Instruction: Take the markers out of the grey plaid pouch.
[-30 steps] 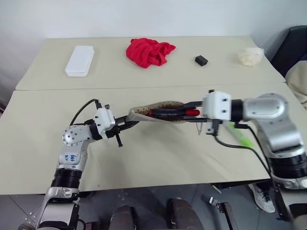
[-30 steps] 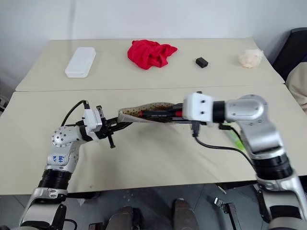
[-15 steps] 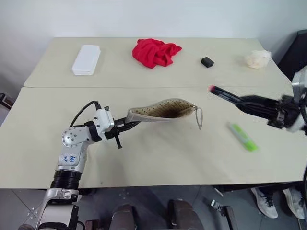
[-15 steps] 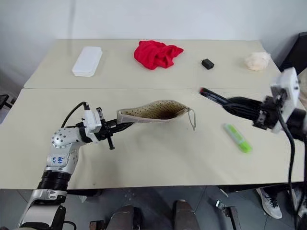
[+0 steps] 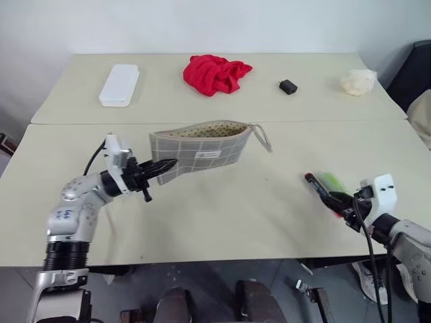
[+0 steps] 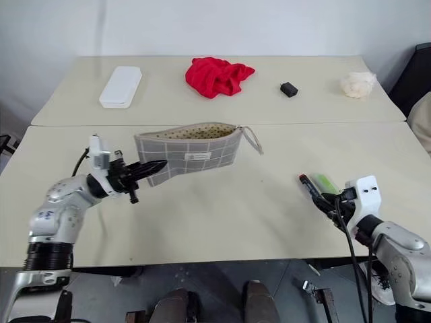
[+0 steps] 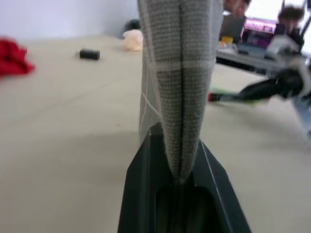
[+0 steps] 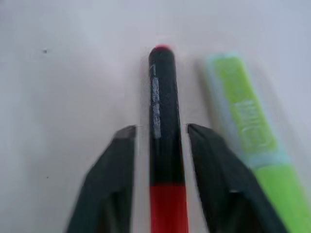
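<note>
My left gripper [image 5: 165,165] is shut on one end of the grey plaid pouch [image 5: 202,149] and holds it level above the table, mouth up, with the dotted lining showing along the top. In the left wrist view the pouch [image 7: 180,73] stands edge-on between the fingers. At the near right, my right gripper [image 8: 163,130] is low over the table and open. The red marker with the dark tip [image 8: 163,97] lies between its fingers with a narrow gap on each side. The green marker [image 8: 243,121] rests on the table right beside it.
Along the far table stand a white plastic box [image 5: 119,75], a red cloth [image 5: 215,73], a small black block [image 5: 287,87] and a crumpled white wad [image 5: 357,81]. A seam [image 5: 303,122] separates the two tables. The right gripper is close to the near table's front edge.
The right gripper pulled the red marker out of the pouch, carried it right and down beside the green marker, and spread its fingers. The left gripper rolled the pouch upright and moved left.
</note>
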Controlling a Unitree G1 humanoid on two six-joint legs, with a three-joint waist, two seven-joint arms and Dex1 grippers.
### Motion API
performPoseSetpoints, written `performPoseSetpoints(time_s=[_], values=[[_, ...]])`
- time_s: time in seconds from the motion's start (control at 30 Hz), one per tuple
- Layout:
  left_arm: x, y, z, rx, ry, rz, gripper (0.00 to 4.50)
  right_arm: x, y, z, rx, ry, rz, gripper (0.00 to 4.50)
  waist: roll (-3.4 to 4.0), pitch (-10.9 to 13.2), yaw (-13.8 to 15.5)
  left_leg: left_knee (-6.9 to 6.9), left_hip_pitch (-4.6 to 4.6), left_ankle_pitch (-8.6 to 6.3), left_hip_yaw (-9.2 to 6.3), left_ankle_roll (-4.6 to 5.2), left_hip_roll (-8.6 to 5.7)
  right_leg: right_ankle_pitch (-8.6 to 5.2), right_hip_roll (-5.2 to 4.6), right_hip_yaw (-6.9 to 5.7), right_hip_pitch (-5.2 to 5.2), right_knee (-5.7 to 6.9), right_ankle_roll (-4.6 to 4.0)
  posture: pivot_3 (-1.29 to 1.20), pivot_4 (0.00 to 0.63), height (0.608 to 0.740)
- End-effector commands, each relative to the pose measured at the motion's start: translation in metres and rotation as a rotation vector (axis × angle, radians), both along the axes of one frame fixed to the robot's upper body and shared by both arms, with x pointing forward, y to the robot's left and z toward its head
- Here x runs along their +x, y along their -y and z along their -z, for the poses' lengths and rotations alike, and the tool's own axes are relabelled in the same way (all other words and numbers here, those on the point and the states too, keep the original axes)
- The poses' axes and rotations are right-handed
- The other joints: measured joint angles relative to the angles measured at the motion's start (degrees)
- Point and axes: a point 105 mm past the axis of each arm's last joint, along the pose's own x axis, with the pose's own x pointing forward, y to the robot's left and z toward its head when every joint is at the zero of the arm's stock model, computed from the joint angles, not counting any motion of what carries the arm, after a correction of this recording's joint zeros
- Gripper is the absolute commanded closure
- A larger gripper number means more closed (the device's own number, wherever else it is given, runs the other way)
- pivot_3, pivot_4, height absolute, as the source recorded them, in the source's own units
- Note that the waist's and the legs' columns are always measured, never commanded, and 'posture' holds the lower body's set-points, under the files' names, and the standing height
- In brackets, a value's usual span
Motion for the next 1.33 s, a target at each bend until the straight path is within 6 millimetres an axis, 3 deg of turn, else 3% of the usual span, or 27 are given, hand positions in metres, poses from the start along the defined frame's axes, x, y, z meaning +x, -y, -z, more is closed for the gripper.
performPoseSetpoints(time_s=[0.03, 0.17, 0.2, 0.27, 0.37, 0.5, 0.57, 0.63, 0.67, 0.8, 0.9, 1.0, 1.2, 1.33], values=[[-0.003, -0.033, 0.013, -0.017, -0.263, -0.137, 4.5, 0.003, 0.003, -0.037, -0.08, 0.166, -0.094, 1.49, 0.0, 0.0, 0.01, -0.01, 0.01, 0.0, 0.0, 0.0, -0.01, 0.0, 0.0, 0.01, 0.01, -0.02, 0.0, 0.0, 0.15, 0.74], [-0.002, -0.058, 0.012, -0.082, -0.372, -0.282, 4.5, -0.005, -0.012, -0.062, -0.097, 0.287, -0.311, 0.13, -0.05, 0.01, 0.13, -0.15, 0.13, 0.0, 0.01, 0.0, -0.02, 0.0, 0.0, 0.02, 0.1, -0.09, 0.0, 0.0, 0.15, 0.74], [-0.003, -0.061, 0.015, -0.086, -0.428, -0.311, 4.5, -0.005, -0.013, -0.064, -0.103, 0.293, -0.326, 0.04, -0.07, 0.01, 0.31, -0.18, 0.17, 0.01, 0.0, -0.01, -0.02, 0.0, 0.0, 0.01, 0.12, -0.09, 0.0, 0.0, 0.15, 0.74], [-0.005, -0.073, 0.016, -0.128, -0.509, -0.376, 4.5, -0.002, -0.02, -0.071, -0.114, 0.315, -0.371, 0.04, -0.07, 0.01, 0.34, -0.19, 0.2, 0.01, 0.0, -0.02, -0.02, 0.0, 0.0, 0.01, 0.14, -0.08, 0.0, 0.0, 0.15, 0.74], [-0.012, -0.083, 0.018, -0.107, -0.583, -0.419, 3.83, 0.001, -0.034, -0.083, -0.075, 0.356, -0.457, 0.0, -0.09, 0.02, 0.17, -0.19, 0.22, 0.01, 0.02, -0.02, -0.03, 0.0, -0.01, 0.04, 0.13, -0.07, -0.01, 0.0, 0.15, 0.74], [-0.016, -0.108, 0.025, 0.104, -0.566, -0.55, 2.57, 0.005, -0.053, -0.095, -0.057, 0.401, -0.532, 0.0, -0.09, 0.02, -0.18, -0.35, 0.38, 0.05, 0.09, -0.09, -0.02, -0.05, 0.0, 0.08, 0.14, -0.02, -0.09, 0.0, 0.15, 0.74], [-0.018, -0.122, 0.029, 0.305, -0.497, -0.578, 1.91, 0.004, -0.061, -0.095, -0.061, 0.399, -0.568, 0.0, -0.09, 0.02, -0.29, -0.42, 0.43, 0.06, 0.1, -0.13, -0.02, -0.1, 0.0, 0.07, 0.13, 0.01, -0.18, 0.0, 0.15, 0.74], [-0.031, -0.134, 0.041, 0.653, -0.421, -0.501, 1.29, 0.004, -0.066, -0.095, -0.059, 0.405, -0.59, 0.0, -0.1, 0.03, -0.54, -0.48, 0.46, 0.04, 0.16, -0.18, -0.02, -0.14, 0.0, 0.06, 0.1, 0.0, -0.25, 0.0, 0.15, 0.74], [-0.029, -0.138, 0.036, 0.696, -0.364, -0.48, 1.02, 0.004, -0.067, -0.095, -0.062, 0.405, -0.6, 0.0, -0.09, 0.02, -0.69, -0.52, 0.47, 0.03, 0.2, -0.2, 0.0, -0.15, 0.0, 0.06, 0.07, -0.03, -0.27, 0.0, 0.15, 0.74], [-0.03, -0.156, 0.019, 0.756, -0.179, -0.394, 1.02, 0.001, -0.067, -0.094, -0.094, 0.41, -0.644, 0.0, -0.05, 0.04, -0.8, -0.56, 0.52, 0.02, 0.3, -0.2, 0.0, -0.18, -0.01, 0.02, 0.09, -0.04, -0.34, 0.0, 0.15, 0.74], [-0.046, -0.146, 0.012, 0.757, 0.002, -0.202, 0.66, -0.004, -0.066, -0.092, -0.135, 0.42, -0.695, 0.0, -0.06, 0.04, -1.04, -0.61, 0.51, 0.02, 0.34, -0.2, 0.0, -0.18, -0.01, 0.01, 0.05, -0.05, -0.33, 0.0, 0.15, 0.74], [-0.051, -0.121, -0.007, 0.649, 0.25, -0.12, 0.03, -0.016, -0.072, -0.084, -0.248, 0.43, -0.806, 0.0, -0.06, 0.04, -1.0, -0.69, 0.52, -0.02, 0.45, -0.18, 0.01, -0.18, -0.03, 0.0, 0.01, -0.09, -0.33, 0.0, 0.15, 0.74], [-0.083, -0.068, 0.014, 0.605, 0.268, 0.067, 0.03, -0.026, -0.078, -0.068, -0.311, 0.438, -0.884, 0.0, -0.14, 0.04, -1.2, -0.66, 0.57, -0.03, 0.49, -0.16, 0.05, -0.16, -0.03, 0.04, 0.04, -0.09, -0.3, 0.0, 0.15, 0.74], [-0.082, -0.061, 0.016, 0.566, 0.301, -0.013, 0.03, -0.025, -0.081, -0.062, -0.28, 0.469, -0.853, 0.0, -0.15, 0.04, -1.15, -0.62, 0.68, -0.03, 0.48, -0.17, 0.06, -0.16, -0.02, 0.07, 0.11, -0.03, -0.3, 0.0, 0.15, 0.74]])
